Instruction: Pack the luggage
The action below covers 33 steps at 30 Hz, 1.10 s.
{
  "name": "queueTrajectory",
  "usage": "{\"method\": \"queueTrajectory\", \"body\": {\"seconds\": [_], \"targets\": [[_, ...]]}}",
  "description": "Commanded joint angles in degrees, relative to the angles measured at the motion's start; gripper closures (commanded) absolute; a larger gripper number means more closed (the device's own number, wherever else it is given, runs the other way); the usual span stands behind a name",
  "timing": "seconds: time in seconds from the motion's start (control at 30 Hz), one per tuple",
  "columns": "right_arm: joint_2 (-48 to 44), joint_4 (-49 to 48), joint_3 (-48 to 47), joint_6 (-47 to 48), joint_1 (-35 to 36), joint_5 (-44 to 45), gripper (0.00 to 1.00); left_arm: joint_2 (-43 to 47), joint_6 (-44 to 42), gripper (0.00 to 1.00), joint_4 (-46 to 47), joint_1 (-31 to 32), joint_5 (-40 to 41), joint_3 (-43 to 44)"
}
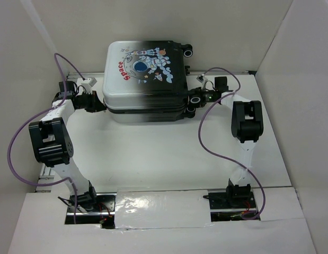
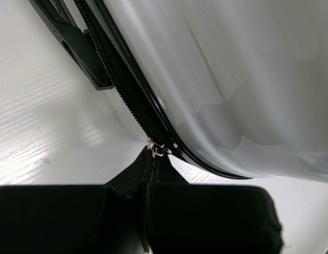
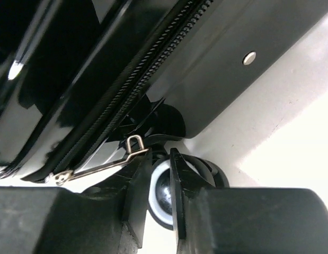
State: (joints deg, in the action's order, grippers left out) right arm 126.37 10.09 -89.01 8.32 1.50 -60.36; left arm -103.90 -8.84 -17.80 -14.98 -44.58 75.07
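Suitcase [image 1: 145,90] shut and lying flat at the far middle of the table [image 1: 153,159], in the overhead view: the astronaut print faces up, the shell runs from white on the left to black on the right, and the wheels [image 1: 188,52] stick out on the right side. From here the left gripper [image 1: 97,101] sits against the suitcase's left edge and the right gripper [image 1: 197,98] against its right edge beside the near wheel, but the fingers are too small to judge. The left wrist view fills that in: the white shell fills the upper right, the zipper [image 2: 108,79] runs down slantwise along the seam, and the two dark fingers [image 2: 126,185] are pressed together with the small metal zipper pull [image 2: 157,150] pinched at their tips. The right wrist view shows the black end of the shell, a second zipper line, a silver rivet [image 3: 249,57] and a long wire pull [image 3: 100,166] whose looped end lies on the tip of one of the fingers [image 3: 140,180]. These fingers stand a narrow slit apart, with a pale wheel [image 3: 161,193] seen through the slit; whether they grip the wire pull I cannot tell.
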Motion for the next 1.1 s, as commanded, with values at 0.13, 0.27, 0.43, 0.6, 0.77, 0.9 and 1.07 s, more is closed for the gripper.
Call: {"method": "queueTrajectory", "body": {"seconds": [0.13,0.27,0.43,0.6,0.77,0.9,1.07], "targets": [[-2.0,-2.1,0.0,1.6,0.1,6.9,0.58,2.9,-1.3,1.0,3.4,0.4,-1.1,1.8],[-6.6,-4.2,7.6,2.2,-3.3,6.9,0.43,3.5,-1.3,1.0,3.4,0.4,-0.5,1.8],[-11.9,-5.2,12.0,4.2,-5.2,5.3,0.42,6.4,-7.0,1.0,1.2,0.9,-2.2,1.3],[-16.5,-4.5,16.2,7.7,-4.7,2.7,0.41,12.1,-10.8,1.0,1.2,3.2,-1.6,-3.5],[-21.0,-4.5,19.1,11.8,-4.1,1.9,0.4,13.3,-11.4,1.0,0.0,3.7,-0.5,-4.1],[-22.6,-8.9,21.2,12.9,-3.6,0.8,0.41,13.3,-10.8,1.0,0.0,4.3,0.0,-4.1],[-20.6,-10.6,19.7,13.6,-3.1,-2.0,0.42,13.9,-10.8,1.0,0.0,4.8,0.6,-4.7]]}}
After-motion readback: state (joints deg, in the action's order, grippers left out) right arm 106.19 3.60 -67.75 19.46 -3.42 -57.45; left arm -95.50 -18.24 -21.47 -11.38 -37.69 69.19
